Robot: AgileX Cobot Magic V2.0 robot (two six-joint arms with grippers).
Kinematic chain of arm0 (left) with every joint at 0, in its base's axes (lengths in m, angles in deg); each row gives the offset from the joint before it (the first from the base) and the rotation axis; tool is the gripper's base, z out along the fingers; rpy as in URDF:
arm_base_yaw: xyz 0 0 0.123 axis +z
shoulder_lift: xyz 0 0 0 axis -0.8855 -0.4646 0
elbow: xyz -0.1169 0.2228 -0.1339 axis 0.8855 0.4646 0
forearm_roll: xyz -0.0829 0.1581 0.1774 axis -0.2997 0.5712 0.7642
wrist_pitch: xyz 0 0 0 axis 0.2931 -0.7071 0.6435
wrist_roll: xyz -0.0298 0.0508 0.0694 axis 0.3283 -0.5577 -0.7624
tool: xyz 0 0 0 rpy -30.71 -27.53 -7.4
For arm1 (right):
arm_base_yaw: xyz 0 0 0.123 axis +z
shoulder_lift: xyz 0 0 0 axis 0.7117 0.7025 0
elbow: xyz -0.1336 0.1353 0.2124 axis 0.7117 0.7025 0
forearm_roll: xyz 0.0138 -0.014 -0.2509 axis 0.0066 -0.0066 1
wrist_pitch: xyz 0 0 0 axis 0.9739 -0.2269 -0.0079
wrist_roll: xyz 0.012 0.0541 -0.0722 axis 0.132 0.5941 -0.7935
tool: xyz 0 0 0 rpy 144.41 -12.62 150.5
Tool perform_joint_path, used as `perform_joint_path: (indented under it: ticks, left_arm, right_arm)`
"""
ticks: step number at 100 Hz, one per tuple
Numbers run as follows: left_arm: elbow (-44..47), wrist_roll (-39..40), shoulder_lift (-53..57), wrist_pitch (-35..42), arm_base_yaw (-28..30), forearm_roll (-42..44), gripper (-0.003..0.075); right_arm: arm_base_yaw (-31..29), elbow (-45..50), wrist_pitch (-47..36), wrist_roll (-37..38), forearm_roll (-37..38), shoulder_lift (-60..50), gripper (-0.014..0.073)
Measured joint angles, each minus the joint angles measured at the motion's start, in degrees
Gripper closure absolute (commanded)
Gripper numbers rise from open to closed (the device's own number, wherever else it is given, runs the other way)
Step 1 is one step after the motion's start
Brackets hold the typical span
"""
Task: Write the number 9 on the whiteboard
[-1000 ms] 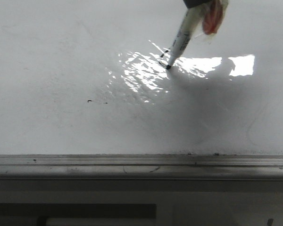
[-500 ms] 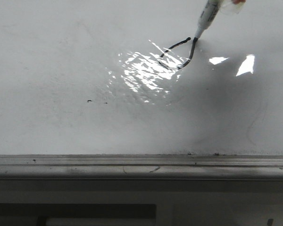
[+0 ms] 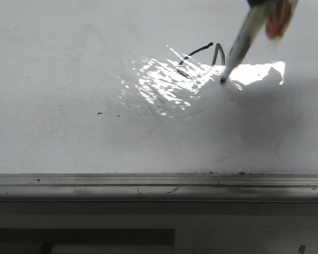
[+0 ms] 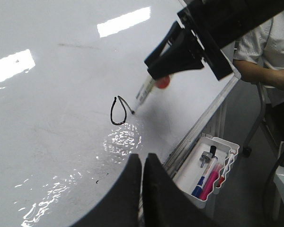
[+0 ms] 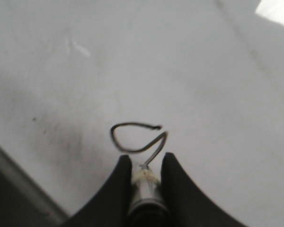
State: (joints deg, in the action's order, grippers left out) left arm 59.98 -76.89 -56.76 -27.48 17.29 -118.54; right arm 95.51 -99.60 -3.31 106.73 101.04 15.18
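While the right gripper (image 5: 144, 165) is pinching the marker (image 3: 239, 48) with its tip on the whiteboard (image 3: 69, 63), the 9 (image 4: 117, 111) is showing a loop and the tail's start; the downstroke looks unfinished. Left gripper (image 4: 142, 161) is pressed together, idle.
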Motion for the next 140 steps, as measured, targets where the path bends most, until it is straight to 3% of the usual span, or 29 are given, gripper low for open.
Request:
perform_joint_path:
  ticks: [15, 38, 45, 62, 70, 86, 108, 140]
  left_arm:
    - [0.0, 0.0, 0.0, 0.0, 0.0, 0.0, 0.0741]
    - [0.0, 0.0, 0.0, 0.0, 0.0, 0.0, 0.0734]
    - [0.0, 0.0, -0.1, -0.2, 0.0, 0.0, 0.0673]
    - [0.0, 0.0, -4.5, -1.8, 0.0, -0.4, 0.0389]
    - [-0.2, -0.4, -8.5, -2.6, 0.0, -1.9, 0.0337]
    - [-3.0, -10.2, -18.0, -4.8, 0.0, -8.7, 0.0337]
    - [-7.3, -27.9, -29.4, -7.1, -0.1, -22.4, 0.0337]
    - [-11.7, -38.0, -37.9, -11.4, -0.1, -30.1, 0.0366]
  right_arm:
    - [4.2, 5.0, 0.0, 1.1, -5.0, 0.0, 0.0654]
    - [5.6, 5.2, 0.5, 1.8, -5.6, -0.6, 0.0654]
    - [6.9, 3.9, 1.4, 1.5, -5.4, -1.6, 0.0654]
    - [13.9, -1.7, 1.0, -0.7, -4.6, -4.4, 0.0658]
    - [17.7, -2.7, 0.9, -2.2, -4.6, -4.6, 0.0658]
    - [22.5, -2.7, 0.9, -4.2, -4.6, -4.6, 0.0658]
    - [23.5, -2.7, -0.2, -5.9, -4.6, -4.6, 0.0658]
    - [23.5, -2.7, -2.9, -6.0, -4.6, -2.6, 0.0658]
